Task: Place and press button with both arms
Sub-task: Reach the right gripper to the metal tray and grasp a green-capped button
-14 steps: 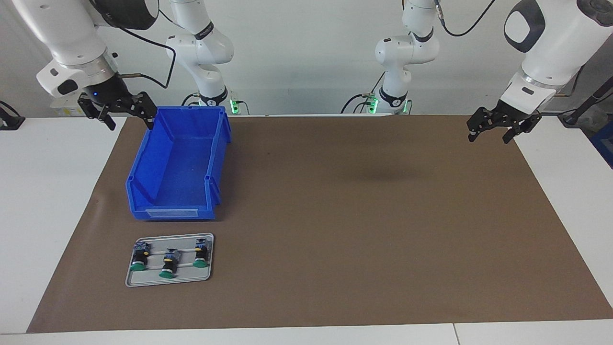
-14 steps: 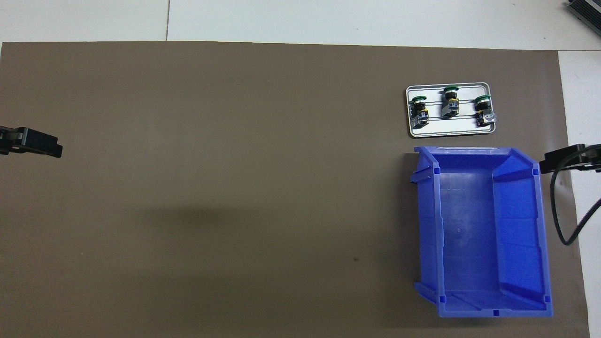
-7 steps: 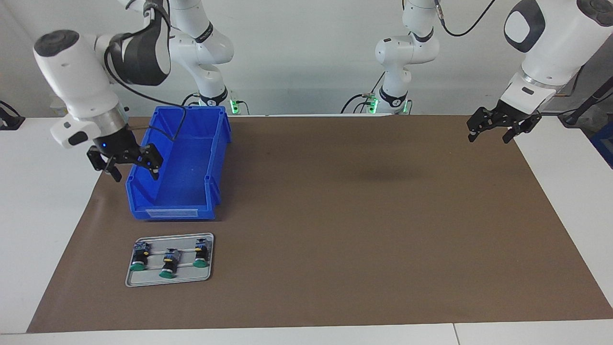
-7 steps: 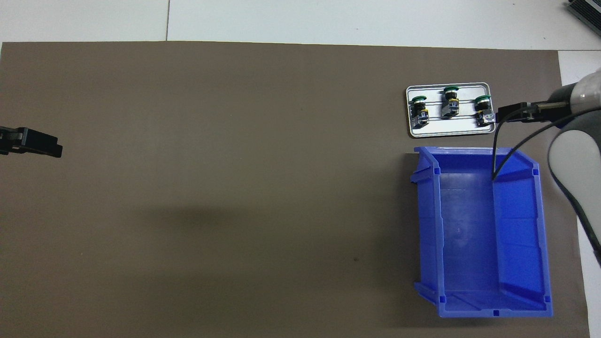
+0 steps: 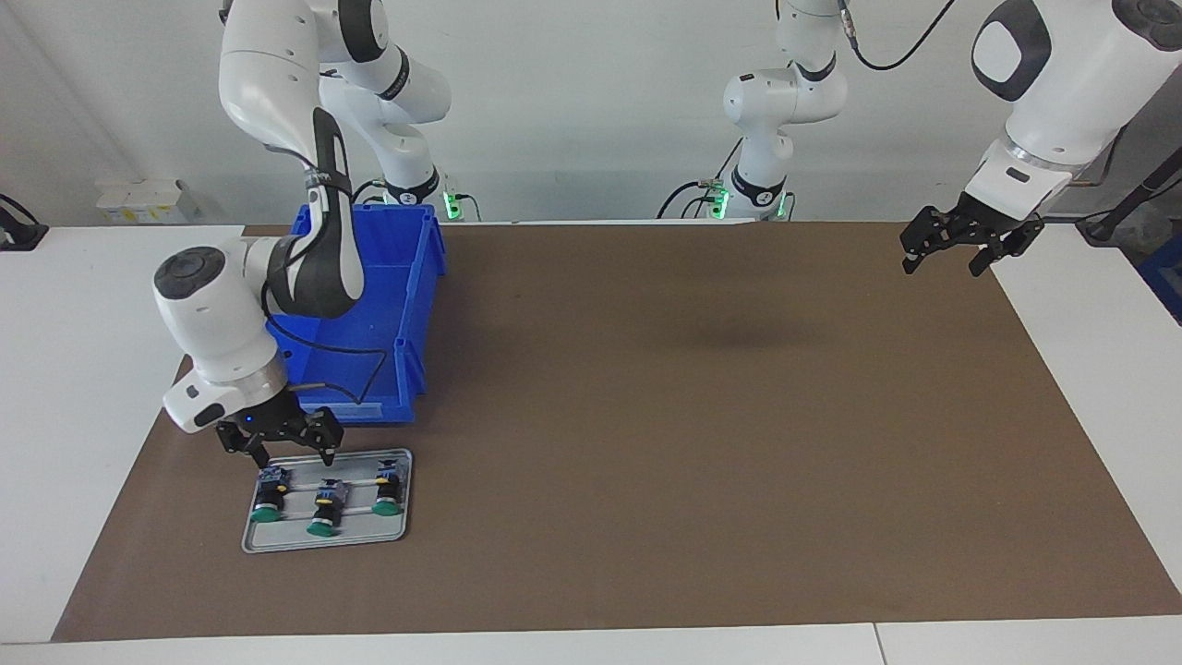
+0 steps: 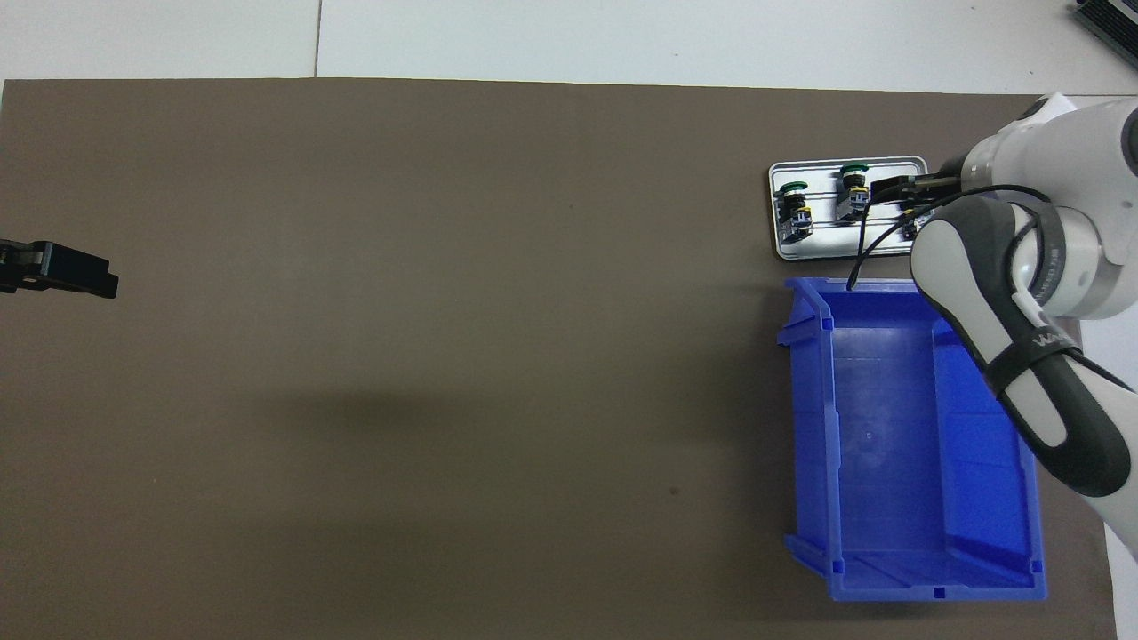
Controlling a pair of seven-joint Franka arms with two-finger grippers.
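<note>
Now the right gripper, jaws apart, has swung from the blue bin to hover seemingly just above the tray of buttons; the left gripper waits unmoved, jaws apart, over the brown mat on the white table.

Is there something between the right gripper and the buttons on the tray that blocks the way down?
Nothing visible does. The right gripper, open, hangs over the robot-side edge of the tray, just above the buttons. The blue bin stands nearer the robots, beside the path.

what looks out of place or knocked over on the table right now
Nothing stands out. Three buttons lie in a row on the grey tray, the blue bin sits upright, and the right gripper hovers over the tray.
</note>
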